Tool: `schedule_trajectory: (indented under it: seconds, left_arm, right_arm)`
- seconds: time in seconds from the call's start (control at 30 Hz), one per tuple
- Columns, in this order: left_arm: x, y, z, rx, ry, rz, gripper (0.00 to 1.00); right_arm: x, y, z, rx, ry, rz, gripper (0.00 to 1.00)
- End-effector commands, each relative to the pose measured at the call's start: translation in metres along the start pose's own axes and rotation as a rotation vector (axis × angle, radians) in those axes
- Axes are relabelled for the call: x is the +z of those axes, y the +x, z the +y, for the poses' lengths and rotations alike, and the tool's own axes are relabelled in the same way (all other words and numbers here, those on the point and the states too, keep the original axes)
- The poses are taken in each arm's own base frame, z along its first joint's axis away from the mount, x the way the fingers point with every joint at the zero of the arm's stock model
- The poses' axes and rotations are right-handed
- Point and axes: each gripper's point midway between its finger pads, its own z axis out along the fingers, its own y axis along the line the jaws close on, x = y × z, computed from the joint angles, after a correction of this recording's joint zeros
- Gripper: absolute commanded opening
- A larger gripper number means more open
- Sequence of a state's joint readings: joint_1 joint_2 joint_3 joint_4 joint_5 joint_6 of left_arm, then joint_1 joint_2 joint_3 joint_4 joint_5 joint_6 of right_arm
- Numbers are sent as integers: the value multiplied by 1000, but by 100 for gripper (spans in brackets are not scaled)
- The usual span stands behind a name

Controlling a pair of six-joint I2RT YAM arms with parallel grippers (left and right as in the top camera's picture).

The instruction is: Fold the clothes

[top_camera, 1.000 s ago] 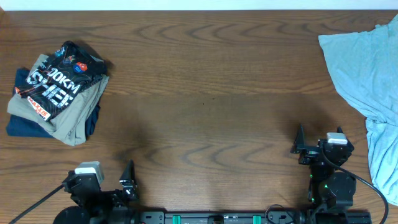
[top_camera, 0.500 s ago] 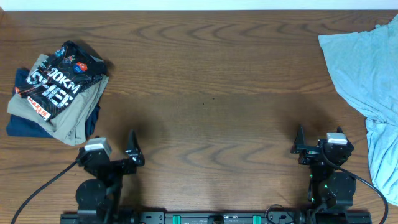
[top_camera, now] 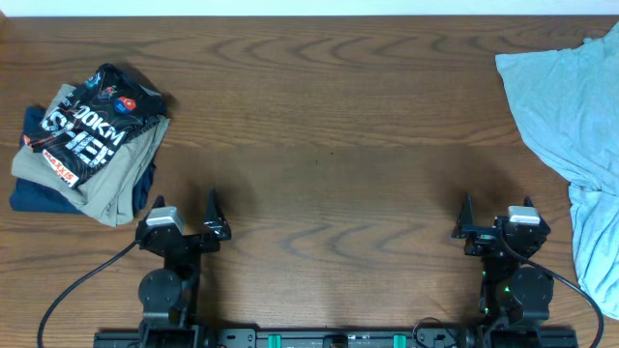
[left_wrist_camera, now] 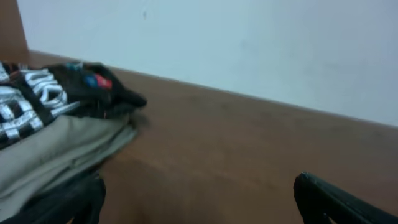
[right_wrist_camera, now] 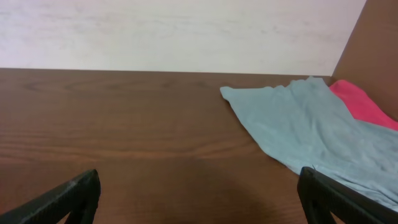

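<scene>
- At the upper left of the overhead frame, the black jersey (top_camera: pixel 92 124) lies bunched on top of folded khaki trousers (top_camera: pixel 111 188). A dark blue garment (top_camera: pixel 27 198) sits under both, and the whole pile rests on the bench (top_camera: pixel 338 116).
- The jersey looks thin, light and limp, and is probably slick sports cloth. It should slide off the pile easily but sag in the grip, so a hem edge or shoulder seam seems a better hold than the middle.
- Its sleeves and collar are hard to make out. The left wrist view is blurred and cuts the pile off.
- At lower left, the left pincer (top_camera: pixel 215 220) stands wide and empty, near the pile's lower corner but apart from it.
- At lower right, the right pincer (top_camera: pixel 465 227) also stands wide and empty.
- At the right edge, a light-blue shirt (top_camera: pixel 561 106) runs out of frame. A red cloth (right_wrist_camera: pixel 364 102) shows behind it only in the right wrist view.
</scene>
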State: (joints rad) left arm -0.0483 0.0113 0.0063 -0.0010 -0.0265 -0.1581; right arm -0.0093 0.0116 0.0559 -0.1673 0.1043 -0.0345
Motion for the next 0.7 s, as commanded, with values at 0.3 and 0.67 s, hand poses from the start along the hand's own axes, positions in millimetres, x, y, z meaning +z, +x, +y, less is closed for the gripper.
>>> schedule_trajectory:
  seconds: [0.3,0.67]
  left_arm:
    - [-1,16,4,13,-6,63,98]
    - [-1,16,4,13,-6,65,98]
  right_arm:
    - [0,2,-1,-11,3,1,99]
    - [0,2,-1,-11,3,1,99]
